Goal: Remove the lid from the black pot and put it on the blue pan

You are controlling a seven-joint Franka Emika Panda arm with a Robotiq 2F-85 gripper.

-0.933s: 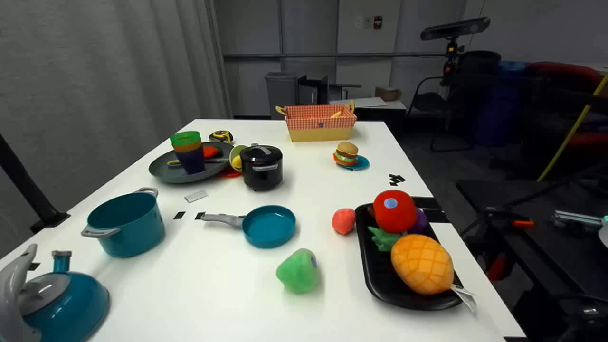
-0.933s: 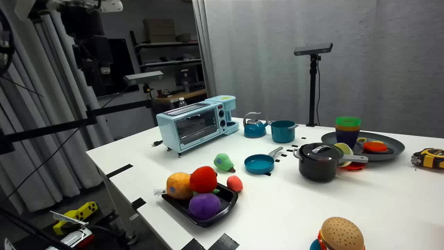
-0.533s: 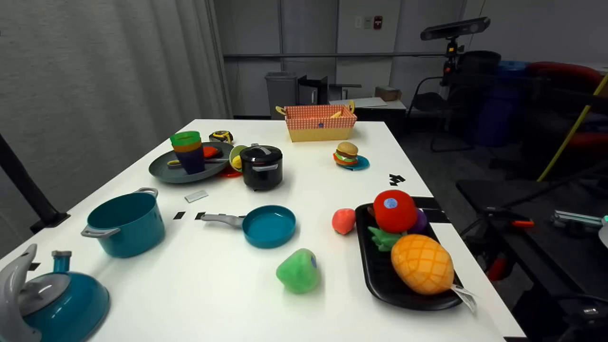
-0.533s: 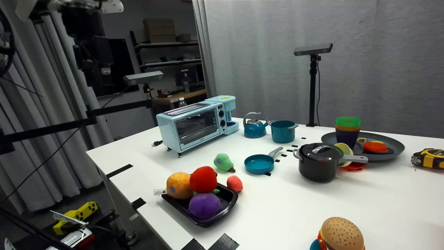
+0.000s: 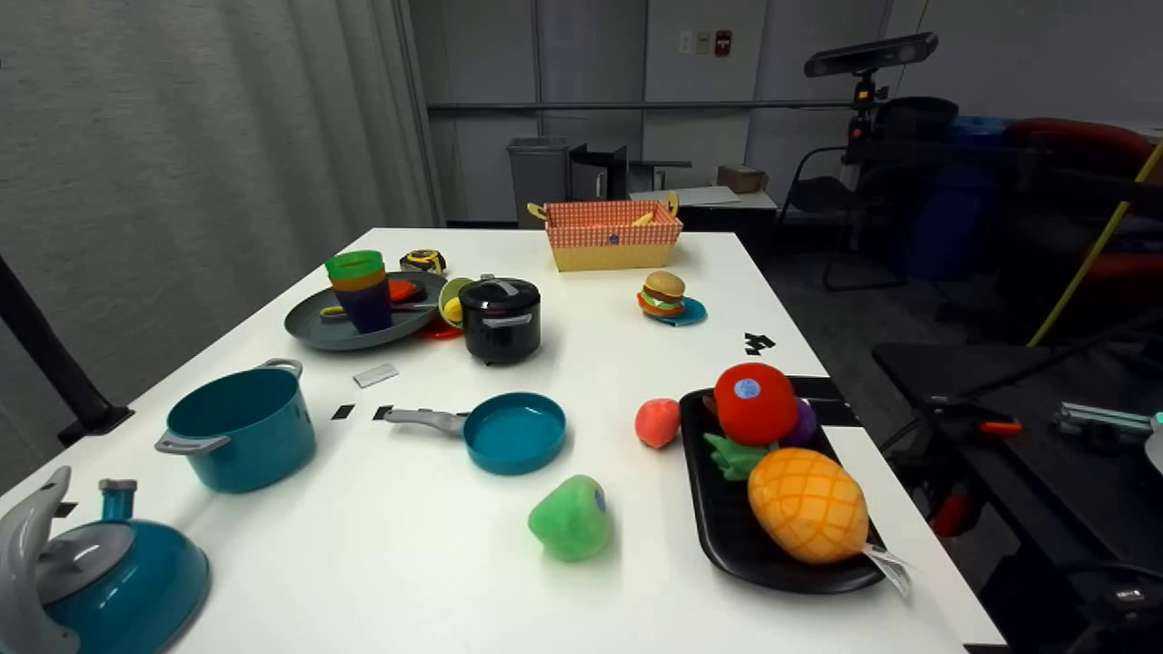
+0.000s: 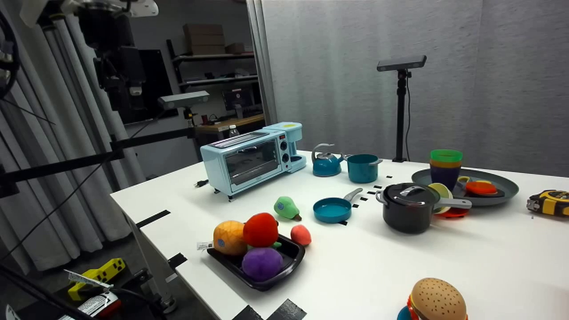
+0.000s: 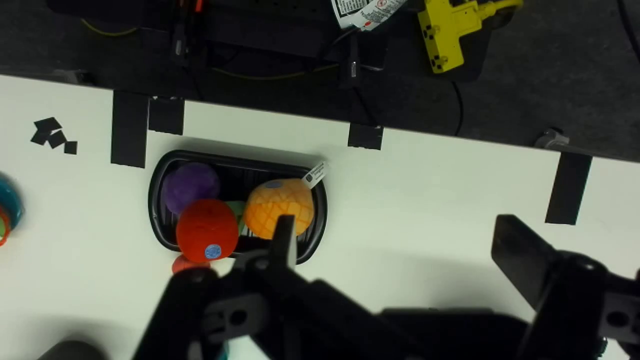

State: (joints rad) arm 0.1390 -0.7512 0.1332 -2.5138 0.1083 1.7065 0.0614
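The black pot (image 5: 502, 336) stands upright on the white table and also shows in an exterior view (image 6: 406, 218). The lid (image 6: 411, 194), dark and shiny with a grey handle, sits on top of it; it also shows in an exterior view (image 5: 498, 290). The blue pan (image 5: 515, 438), also in an exterior view (image 6: 332, 210), lies beside the pot and holds nothing. My gripper (image 7: 395, 220) is open and empty, fingers wide apart. It hangs high (image 6: 126, 95), well away from the pot and pan. A dark rounded edge at the wrist view's bottom left may be the pot.
A black tray (image 7: 320, 240) of plush fruit and a green plush pear (image 5: 571, 518) lie near the pan. A grey plate (image 6: 511, 189) with stacked cups (image 6: 446, 171) touches or nearly touches the pot's side. A teal pot (image 5: 250, 445), kettle (image 6: 326, 165) and toaster oven (image 6: 251, 160) stand around.
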